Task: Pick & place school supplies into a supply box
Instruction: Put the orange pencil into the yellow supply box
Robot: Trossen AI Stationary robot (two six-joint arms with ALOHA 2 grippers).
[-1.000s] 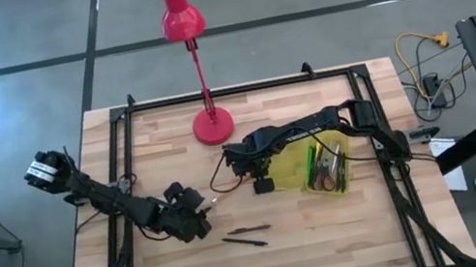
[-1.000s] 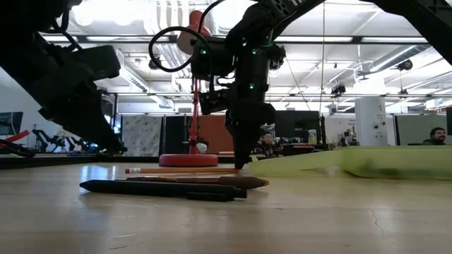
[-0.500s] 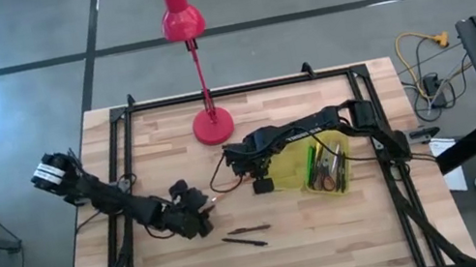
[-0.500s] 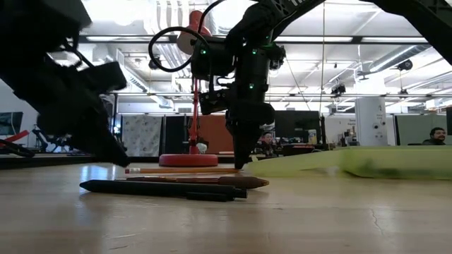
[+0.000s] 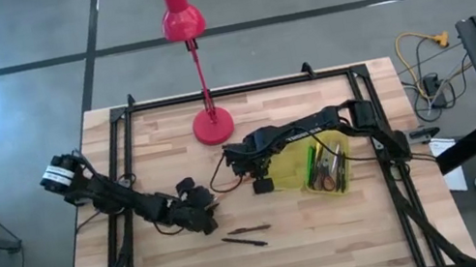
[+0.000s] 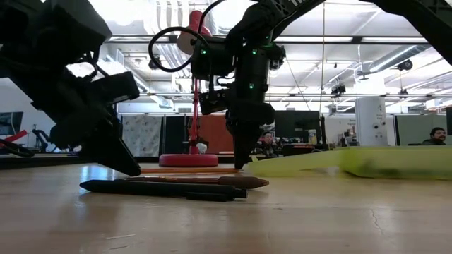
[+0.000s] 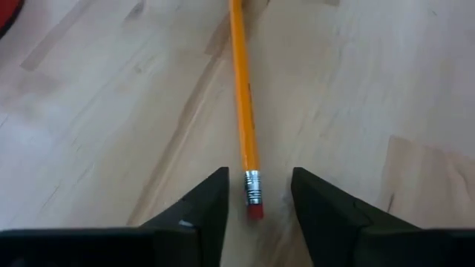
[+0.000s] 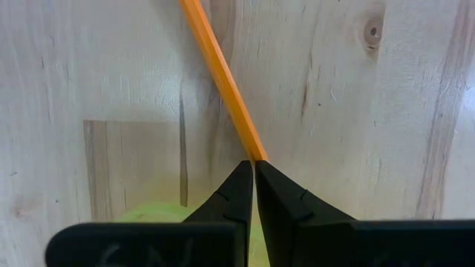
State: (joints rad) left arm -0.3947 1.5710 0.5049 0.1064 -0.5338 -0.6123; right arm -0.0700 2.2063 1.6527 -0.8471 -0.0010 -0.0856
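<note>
Meanwhile, no brand name or readable writing showed on anything lying loose on the wooden table (image 5: 336,244). At far left, the left gripper (image 5: 205,214) sat low over the boards with its jaws open, one finger (image 7: 200,211) on each side of the eraser end of an orange pencil (image 7: 243,111) and not yet touching it. A second earlier that gripper had been farther left, with its jaws a little wider. Just right of it lay two dark pens (image 5: 248,235), one behind the other. Behind them stood a red desk lamp (image 5: 198,72). Farther right, the right gripper (image 5: 263,185) pointed straight down, jaws pressed together, their tips at the pencil's other end; it had not moved. At far right lay the yellow-green supply box (image 5: 308,168), just beside that gripper and already holding several pens and pencils.
</note>
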